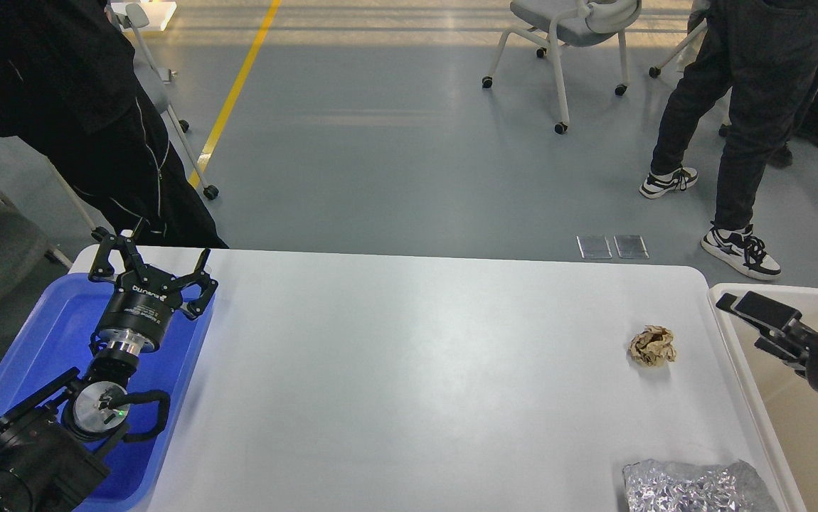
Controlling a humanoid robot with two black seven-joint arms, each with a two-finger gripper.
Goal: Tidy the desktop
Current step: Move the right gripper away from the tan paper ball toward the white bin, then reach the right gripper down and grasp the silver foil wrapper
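Desktop (395,370) fills the near middle of your view, white and glossy. Blue tray (46,334) lies at its left edge, cream bin (743,355) at its right. Your left gripper (153,264) hangs over the tray, fingers spread wide, empty. Your right gripper (754,307) over the bin: open, empty. Foil sheet (693,487) lies near right; crumpled brown paper (652,346) lies farther back

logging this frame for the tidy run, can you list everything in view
desktop: 1, white, centre
crumpled paper ball: 1, tan, desktop right side
foil sheet: 1, silver, crumpled, desktop bottom right corner
tray: 1, blue, left of desktop
bin: 1, cream-white, right of desktop
chairs: at least 3, grey and white, on the floor behind
left gripper: 1, black, open, above tray
right gripper: 1, black, above bin
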